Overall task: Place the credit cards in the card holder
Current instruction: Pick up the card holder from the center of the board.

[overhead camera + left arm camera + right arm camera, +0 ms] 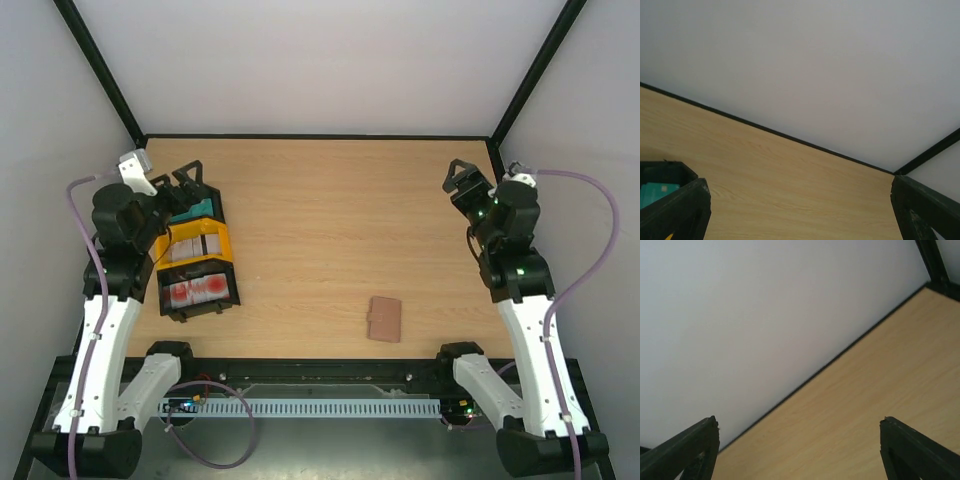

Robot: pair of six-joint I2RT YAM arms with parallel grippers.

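Note:
The brown card holder (385, 318) lies folded shut on the table, near the front, right of centre. The credit cards sit in a row of trays at the left: a teal card (192, 211) in the far black tray, pale cards (190, 246) in the yellow tray, red-and-white cards (196, 290) in the near black tray. The teal card also shows in the left wrist view (657, 192). My left gripper (188, 182) is open and empty above the far end of the trays. My right gripper (462, 177) is open and empty at the far right, well away from the card holder.
The trays (223, 240) stand in a line along the table's left side. White walls with black frame posts (105, 70) close in the table at the back and sides. The black back edge (840, 352) runs close ahead of both grippers.

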